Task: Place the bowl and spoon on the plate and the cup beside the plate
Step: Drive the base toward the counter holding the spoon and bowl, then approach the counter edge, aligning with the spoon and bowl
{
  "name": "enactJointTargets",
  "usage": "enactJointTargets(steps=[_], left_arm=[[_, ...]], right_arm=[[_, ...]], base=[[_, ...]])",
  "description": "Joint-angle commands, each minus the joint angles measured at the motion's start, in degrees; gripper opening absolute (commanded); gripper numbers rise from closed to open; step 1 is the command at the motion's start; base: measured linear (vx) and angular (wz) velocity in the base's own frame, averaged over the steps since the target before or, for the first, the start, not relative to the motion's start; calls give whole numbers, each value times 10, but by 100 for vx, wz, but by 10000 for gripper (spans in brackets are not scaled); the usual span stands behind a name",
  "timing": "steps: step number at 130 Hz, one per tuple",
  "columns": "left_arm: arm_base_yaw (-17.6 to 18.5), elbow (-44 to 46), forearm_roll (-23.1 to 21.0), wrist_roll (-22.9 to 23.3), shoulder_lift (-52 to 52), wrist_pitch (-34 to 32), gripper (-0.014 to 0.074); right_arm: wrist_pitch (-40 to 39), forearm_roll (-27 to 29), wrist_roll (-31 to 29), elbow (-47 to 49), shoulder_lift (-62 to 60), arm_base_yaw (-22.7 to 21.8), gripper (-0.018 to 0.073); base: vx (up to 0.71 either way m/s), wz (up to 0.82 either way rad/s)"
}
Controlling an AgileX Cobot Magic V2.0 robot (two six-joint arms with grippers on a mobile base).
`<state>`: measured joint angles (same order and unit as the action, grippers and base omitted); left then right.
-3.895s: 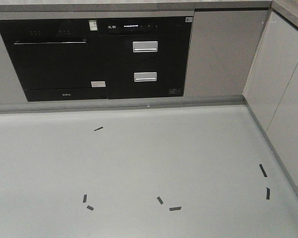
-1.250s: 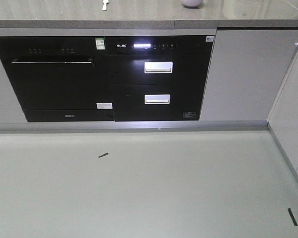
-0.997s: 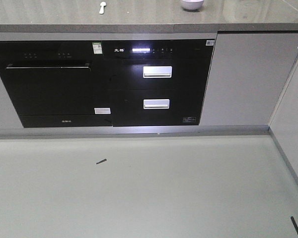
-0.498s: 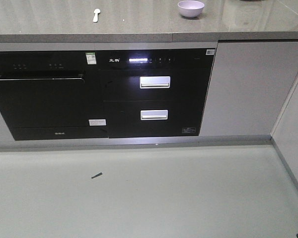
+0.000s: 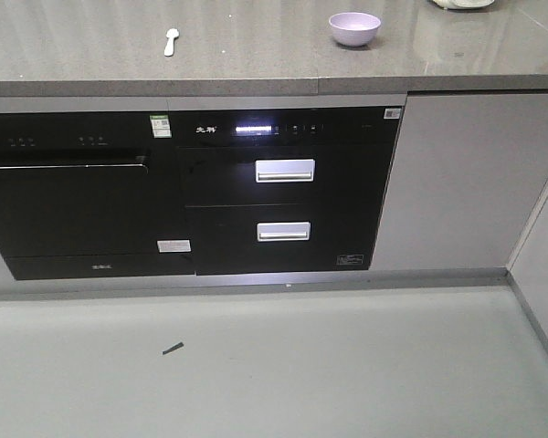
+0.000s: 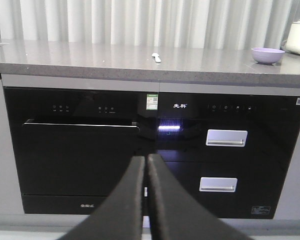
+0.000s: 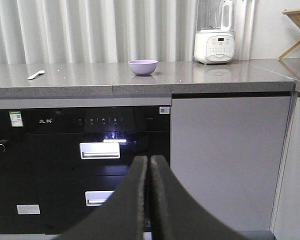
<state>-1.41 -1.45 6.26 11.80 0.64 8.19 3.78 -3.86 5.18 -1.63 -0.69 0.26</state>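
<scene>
**Front view.** Kitchen with a grey worktop (image 5: 256, 64) above black built-in appliances (image 5: 283, 192). The lavender bowl (image 5: 354, 28) stands upright on the worktop. The pale spoon (image 5: 170, 40) lies on the same surface, well apart to the left of the bowl. A white appliance base (image 5: 461, 3) shows just beyond the bowl, to its right.

**Left wrist view.** The left hand (image 6: 145, 159) has its two dark fingers pressed together and holds nothing. It is above worktop level. The bowl (image 6: 268, 55) is at far right, with the spoon (image 6: 156, 57) left of it.

**Right wrist view.** The right hand (image 7: 149, 159) is likewise closed and empty, in front of the bowl (image 7: 143, 66). The spoon (image 7: 36, 75) lies far left of the bowl, and a white blender (image 7: 215, 35) stands to its right.
</scene>
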Motion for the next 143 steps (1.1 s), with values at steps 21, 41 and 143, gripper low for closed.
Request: enactJointTargets(steps=[21,41,143], left_arm=[[-1,-6,-4,6,9,-39,-6],[-1,-6,-4,6,9,-39,-6],[-1,-6,-4,6,9,-39,-6]], right_arm=[[-41,-1,-3,-4,-2,-2,-1],[-42,-1,-3,-4,-2,-2,-1],[-42,-1,-3,-4,-2,-2,-1]], base=[[18,-2],[19,-1],[21,-1]])
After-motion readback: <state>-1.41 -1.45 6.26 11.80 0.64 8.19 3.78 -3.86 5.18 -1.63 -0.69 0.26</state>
